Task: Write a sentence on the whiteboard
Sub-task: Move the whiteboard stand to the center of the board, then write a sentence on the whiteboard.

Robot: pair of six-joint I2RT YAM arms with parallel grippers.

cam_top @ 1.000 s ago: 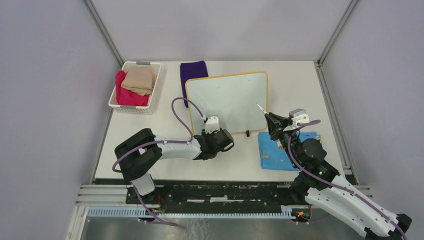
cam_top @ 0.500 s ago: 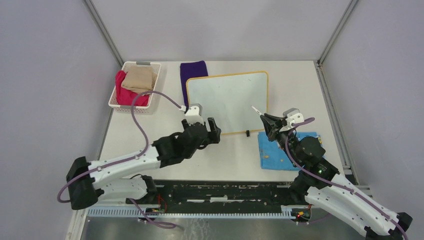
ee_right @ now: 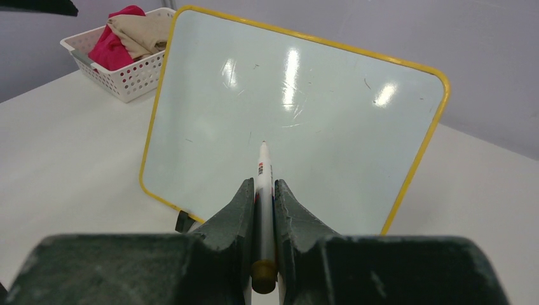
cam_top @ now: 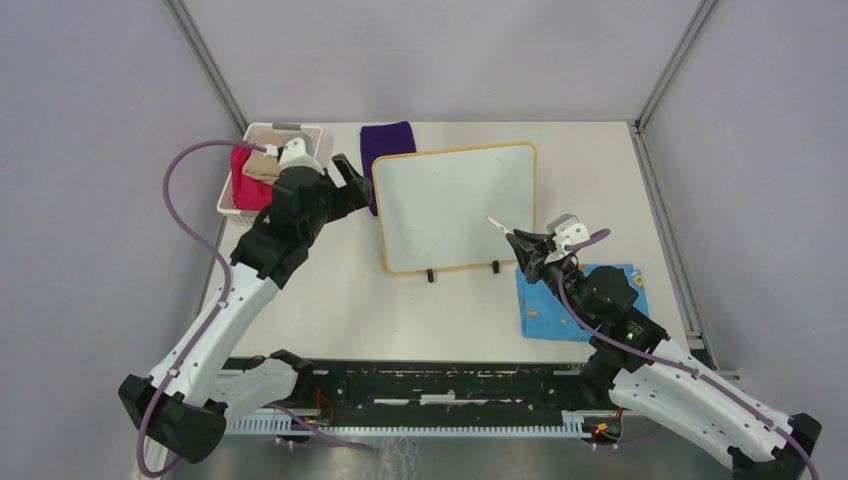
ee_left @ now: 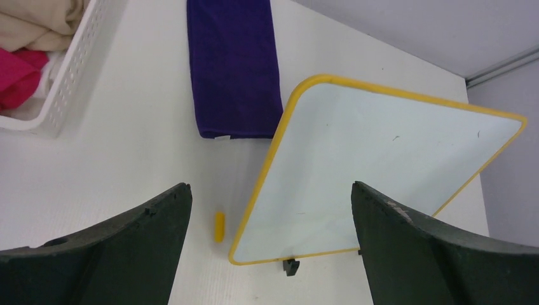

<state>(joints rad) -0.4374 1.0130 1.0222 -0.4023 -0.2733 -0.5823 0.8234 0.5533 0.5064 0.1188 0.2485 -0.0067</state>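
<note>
Near the back left of the bench (cam_top: 350, 300), beside the white basket (cam_top: 226, 208), the left arm (cam_top: 250, 280) hung with its jaws spread as wide as we saw them go, empty and touching nothing; through its wrist camera the two dark tips framed the bench far apart. On the right side, the right arm (cam_top: 610, 300) held its jaws narrow, clamped on a white marker (ee_right: 264, 184) with an orange butt. The marker's tip pointed at the lower right part of the whiteboard (cam_top: 455, 205), though we could not tell whether it touched the surface. That whiteboard sat at the middle of the bench towards the back, yellow-framed, with two black clip feet (cam_top: 430, 275) at its near edge, and we made out only a few faint specks on its face. The basket held a red cloth (cam_top: 240, 185) and a beige one (ee_right: 143, 32) piled on it. A purple cloth (ee_left: 234, 70) lay flat between the basket and the whiteboard, its edge just beside the frame's far left corner. A small yellow cap (ee_left: 219, 227) lay on the bench just left of the frame. Under the right arm a blue printed cloth (cam_top: 545, 310) lay near the whiteboard's near right corner.
</note>
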